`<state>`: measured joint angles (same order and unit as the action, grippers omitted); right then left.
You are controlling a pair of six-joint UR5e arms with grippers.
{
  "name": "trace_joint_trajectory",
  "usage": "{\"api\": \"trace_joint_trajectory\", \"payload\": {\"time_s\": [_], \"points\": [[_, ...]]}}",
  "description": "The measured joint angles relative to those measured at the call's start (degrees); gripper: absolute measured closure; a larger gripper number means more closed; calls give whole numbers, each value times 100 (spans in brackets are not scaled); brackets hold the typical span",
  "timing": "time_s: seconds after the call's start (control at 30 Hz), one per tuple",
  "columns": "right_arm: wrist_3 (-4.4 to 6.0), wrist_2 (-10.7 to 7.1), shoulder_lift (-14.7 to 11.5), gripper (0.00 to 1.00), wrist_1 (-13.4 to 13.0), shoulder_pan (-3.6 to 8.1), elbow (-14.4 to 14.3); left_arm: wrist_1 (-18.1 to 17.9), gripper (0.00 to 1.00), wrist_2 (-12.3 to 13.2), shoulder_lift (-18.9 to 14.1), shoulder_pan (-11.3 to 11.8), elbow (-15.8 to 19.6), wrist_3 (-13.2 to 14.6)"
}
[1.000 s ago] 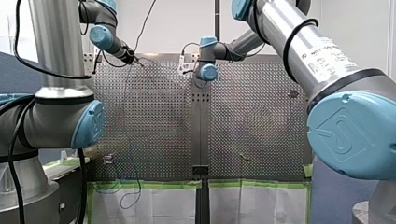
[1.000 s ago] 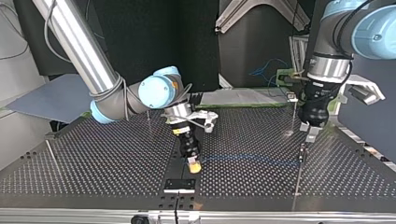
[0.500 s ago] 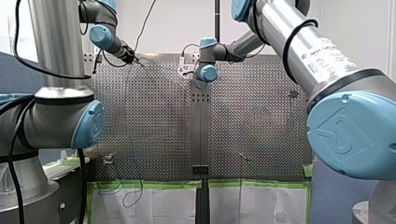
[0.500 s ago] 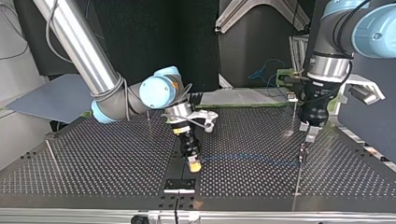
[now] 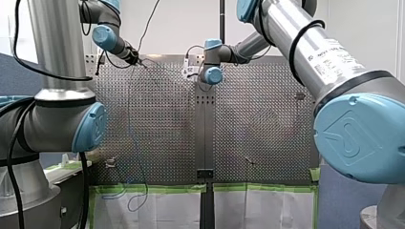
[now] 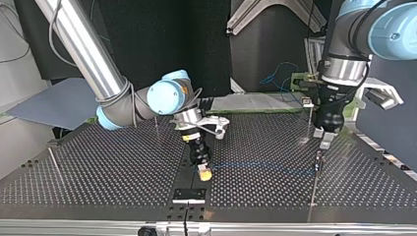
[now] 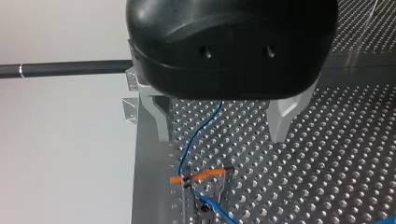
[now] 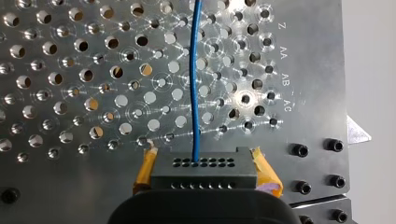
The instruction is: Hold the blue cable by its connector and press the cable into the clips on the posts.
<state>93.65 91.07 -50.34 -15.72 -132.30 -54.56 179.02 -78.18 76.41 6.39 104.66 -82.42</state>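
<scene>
– Top view, perforated worktop (image 6: pixel 98 172): right hand (image 6: pixel 204 173) is low near the middle, left hand (image 6: pixel 324 140) above the thin post (image 6: pixel 314 182). Grip states?
– Right hand's yellow pads pinch the black connector (image 8: pixel 203 169). Left hand's metal fingers stand spread, holding nothing. The blue cable (image 8: pixel 194 79) runs from the connector to the orange clip (image 7: pixel 201 176) on that post; whether it is seated, I cannot tell.
– Recommendation?
– Hold the connector square and the line lightly taut, then press straight down over the clip. Otherwise the cable may slip beside it.

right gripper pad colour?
Yellow pads, clamped on either side of the black connector; clearest in the right wrist view.
</scene>
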Motion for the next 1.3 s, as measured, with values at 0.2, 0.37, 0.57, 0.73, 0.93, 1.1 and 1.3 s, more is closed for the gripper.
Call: {"api": "trace_joint_trajectory", "payload": {"time_s": [0.2,0.37,0.57,0.73,0.93,1.1,1.3], "points": [[-17,-1,5,100,23,23,0,9,0,23,16,-135,-3,77],[-27,4,9,100,31,55,0,6,0,36,31,-291,-32,66],[-52,0,13,100,78,95,-2,-97,0,-155,239,-580,-265,-8],[-151,-1,17,100,202,115,-5,-268,0,-450,538,-884,-564,-42],[-255,-1,18,100,326,161,-4,-360,0,-814,902,-1249,-921,-118],[-271,-1,20,100,338,177,-6,-387,0,-1096,1183,-1530,-1069,-135],[-268,-1,19,100,340,199,-4,-410,0,-1449,1476,-1881,-1143,-142]]}}
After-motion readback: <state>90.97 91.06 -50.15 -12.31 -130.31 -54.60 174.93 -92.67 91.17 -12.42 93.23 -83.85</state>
